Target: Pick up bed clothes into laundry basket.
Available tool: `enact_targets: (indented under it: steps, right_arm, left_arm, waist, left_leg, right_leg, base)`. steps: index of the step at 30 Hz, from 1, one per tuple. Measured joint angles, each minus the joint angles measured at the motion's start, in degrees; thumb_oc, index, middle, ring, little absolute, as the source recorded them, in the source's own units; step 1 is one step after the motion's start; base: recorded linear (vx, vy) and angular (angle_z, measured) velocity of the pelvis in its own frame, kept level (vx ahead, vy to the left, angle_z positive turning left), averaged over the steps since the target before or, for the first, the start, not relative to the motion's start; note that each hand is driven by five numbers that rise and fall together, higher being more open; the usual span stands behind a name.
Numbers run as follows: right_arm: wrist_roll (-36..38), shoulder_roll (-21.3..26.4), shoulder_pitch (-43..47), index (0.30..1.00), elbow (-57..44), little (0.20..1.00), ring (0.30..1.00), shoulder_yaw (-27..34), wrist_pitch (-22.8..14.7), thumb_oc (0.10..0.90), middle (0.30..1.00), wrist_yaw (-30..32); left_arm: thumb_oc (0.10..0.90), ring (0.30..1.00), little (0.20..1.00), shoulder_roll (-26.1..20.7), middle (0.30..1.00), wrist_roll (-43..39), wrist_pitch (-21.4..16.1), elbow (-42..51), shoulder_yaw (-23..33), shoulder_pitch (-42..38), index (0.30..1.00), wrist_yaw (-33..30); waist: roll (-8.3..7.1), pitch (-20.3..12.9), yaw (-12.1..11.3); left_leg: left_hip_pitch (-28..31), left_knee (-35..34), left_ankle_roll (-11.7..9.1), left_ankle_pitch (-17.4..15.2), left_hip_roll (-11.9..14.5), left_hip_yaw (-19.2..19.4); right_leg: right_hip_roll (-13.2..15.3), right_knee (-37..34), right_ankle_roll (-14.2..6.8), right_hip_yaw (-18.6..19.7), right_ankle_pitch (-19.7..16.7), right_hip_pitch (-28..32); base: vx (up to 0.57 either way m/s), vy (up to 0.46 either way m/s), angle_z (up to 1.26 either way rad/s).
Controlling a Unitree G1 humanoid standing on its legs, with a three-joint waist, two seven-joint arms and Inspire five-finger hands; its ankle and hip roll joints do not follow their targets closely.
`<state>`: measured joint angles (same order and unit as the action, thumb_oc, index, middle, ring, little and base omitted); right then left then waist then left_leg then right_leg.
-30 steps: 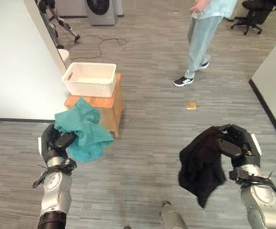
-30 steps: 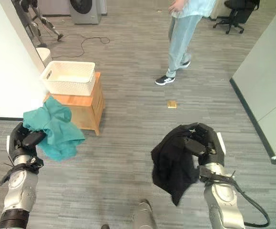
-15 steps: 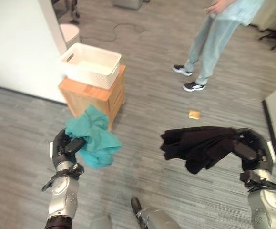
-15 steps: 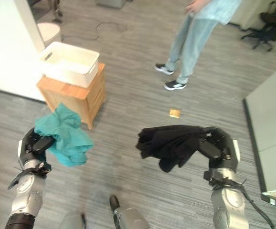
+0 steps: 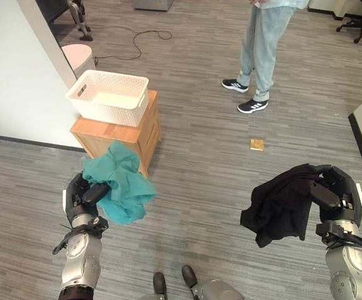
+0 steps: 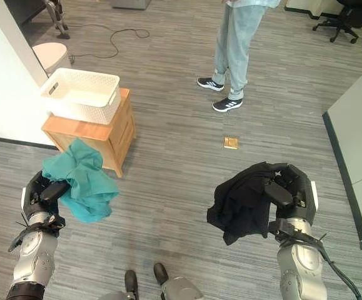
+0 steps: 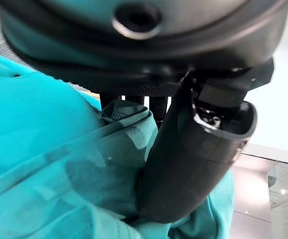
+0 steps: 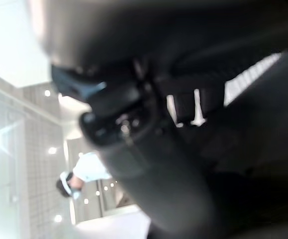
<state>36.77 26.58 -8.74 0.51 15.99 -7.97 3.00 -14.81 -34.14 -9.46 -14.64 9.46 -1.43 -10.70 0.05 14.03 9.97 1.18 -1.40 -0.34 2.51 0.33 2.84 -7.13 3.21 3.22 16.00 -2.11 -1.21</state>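
teal cloth (image 5: 119,181) clamped in left hand (image 5: 79,195), black cloth (image 5: 282,204) in right hand's (image 5: 332,197) curled fingers

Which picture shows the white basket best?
The left eye view: the white basket sits whole on the wooden cabinet, its open top showing. The right eye view shows nearly the same, set nearer that picture's left edge. The wrist views show held cloth up close instead.
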Motion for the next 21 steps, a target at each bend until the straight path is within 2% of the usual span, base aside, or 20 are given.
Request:
enact_targets:
  steps: [1, 2, 5, 8, 13, 15, 17, 18, 19, 20, 21]
  right_arm:
    - [-0.2, 0.0, 0.0, 0.3, 0.0, 0.3, 0.3, -0.2, 0.0, 0.4, 0.3, 0.0]
    - [-0.5, 0.0, 2.5, 0.3, 0.0, 0.3, 0.3, -1.0, 0.0, 0.4, 0.3, 0.3]
    - [-0.6, -0.1, 2.5, 0.3, 1.5, 0.3, 0.3, -1.8, 0.1, 0.4, 0.3, 0.4]
    - [-1.8, -0.1, 3.6, 0.3, 1.8, 0.3, 0.3, -4.6, 0.9, 0.4, 0.3, 0.3]
    - [-2.0, 0.0, 6.0, 0.3, 1.8, 0.3, 0.3, -7.4, 1.0, 0.4, 0.3, -0.3]
    - [-2.4, 0.0, 7.2, 0.3, 1.8, 0.3, 0.3, -7.8, 1.0, 0.4, 0.3, -0.3]
    - [-2.8, 0.1, 7.8, 0.3, 1.8, 0.3, 0.3, -7.8, 1.0, 0.4, 0.3, -0.4]
    - [-3.1, 0.1, 8.2, 0.3, 1.8, 0.3, 0.3, -7.8, 1.1, 0.4, 0.3, -0.4]
    - [-3.2, 0.2, 8.3, 0.3, 1.7, 0.3, 0.3, -7.8, 1.1, 0.4, 0.3, -0.5]
    - [-3.5, 0.1, 8.2, 0.3, 1.7, 0.3, 0.3, -7.8, 1.1, 0.4, 0.3, -0.4]
    - [-4.1, 0.4, 7.4, 0.3, 1.4, 0.3, 0.3, -7.7, 1.1, 0.4, 0.3, -0.4]
  left_arm:
    - [0.4, 0.3, 0.3, 0.0, 0.3, 0.0, 0.0, 0.0, 0.0, 0.0, 0.3, 0.0]
    - [0.4, 0.3, 0.3, 0.0, 0.3, 0.0, 0.0, 0.1, 0.0, 0.6, 0.3, -0.1]
    - [0.4, 0.3, 0.3, -2.6, 0.3, 1.2, 1.1, 0.2, -2.0, 0.5, 0.3, 2.9]
    - [0.4, 0.3, 0.3, -3.3, 0.3, 1.7, 1.2, 1.3, -2.8, 1.1, 0.3, 5.1]
    - [0.4, 0.3, 0.3, -4.3, 0.3, 1.7, 1.2, 2.1, -2.5, 1.1, 0.3, 4.8]
    - [0.4, 0.3, 0.3, -5.1, 0.3, 1.7, 1.2, 2.1, -2.4, 1.1, 0.3, 4.2]
    - [0.4, 0.3, 0.3, -5.4, 0.3, 1.7, 1.2, 1.9, -2.3, 0.9, 0.3, 3.3]
    - [0.4, 0.3, 0.3, -5.5, 0.3, 1.7, 1.2, 1.5, -2.3, 0.8, 0.3, 2.8]
    - [0.4, 0.3, 0.3, -6.0, 0.3, 1.7, 1.2, 1.2, -2.4, 0.7, 0.3, 2.5]
    - [0.4, 0.3, 0.3, -6.2, 0.3, 1.7, 1.2, 1.1, -2.4, 0.6, 0.3, 2.4]
    - [0.4, 0.3, 0.3, -6.2, 0.3, 1.7, 1.3, 0.9, -2.6, 0.7, 0.3, 2.4]
  waist:
    - [0.02, 0.0, -0.1]
    - [0.13, -0.1, -1.4]
    - [-0.26, -0.3, -0.6]
    - [-0.38, -0.3, -2.0]
    - [-0.63, -0.3, -4.7]
    - [-0.7, -0.2, -5.0]
    - [-0.69, -0.1, -5.2]
    - [-0.11, 0.4, -5.1]
    - [-0.04, 1.3, -4.6]
    - [0.02, 2.0, -4.2]
    - [-0.64, 2.4, -3.1]
  left_leg:
    - [0.5, -0.5, 0.0, 0.0, -0.1, -0.1]
    - [2.3, -2.1, 0.0, 0.0, 0.0, -0.3]
    - [1.8, -2.0, 0.0, 0.0, 0.3, 0.3]
    - [1.8, -2.0, 0.0, 0.0, 0.5, 1.3]
    - [2.5, -2.6, 0.2, 0.1, 0.4, 1.4]
    - [2.5, -3.0, 0.6, 0.1, 0.3, 1.3]
    - [2.5, -2.6, 1.8, -0.4, 0.3, 1.7]
    - [2.7, -2.4, 2.6, -1.0, 0.9, 1.7]
    - [2.8, -1.2, 3.5, -1.7, 1.4, 2.3]
    - [3.3, -0.9, 3.6, -2.1, 1.5, 2.3]
    - [3.8, -0.9, 3.8, -2.3, 0.3, 1.9]
  right_leg:
    - [0.2, -0.8, 0.0, 0.0, 0.0, 0.7]
    - [0.3, -2.6, -0.1, -0.1, 0.0, 2.6]
    - [1.1, -3.6, -0.3, -3.6, -0.1, 2.9]
    - [1.2, -4.1, -0.9, -3.5, 0.0, 3.1]
    - [1.5, -5.5, -1.6, -3.6, -0.1, 4.1]
    - [1.5, -4.8, -1.8, -3.7, -0.1, 3.8]
    - [1.2, -1.3, -4.0, -4.5, 1.4, 2.3]
    - [0.1, 4.9, -4.5, -5.0, 1.9, -0.7]
    - [-0.6, 13.3, -6.5, -5.2, 3.5, -4.2]
    - [-0.9, 19.1, -7.6, -5.3, 4.7, -6.7]
    - [1.6, 28.5, -6.6, -6.4, 8.6, -11.1]
  base:
    - [0.03, 0.007, 0.04]
    - [0.01, 0.005, 0.03]
    - [0.01, 0.08, 0.3]
    - [0.05, 0.086, 0.01]
    - [0.08, 0.114, 0.03]
    - [0.05, 0.124, 0.07]
    - [0.08, 0.146, 0.04]
    - [0.12, 0.061, -0.02]
    - [0.09, 0.019, 0.01]
    - [0.24, -0.006, 0.18]
    - [0.19, -0.012, 0.28]
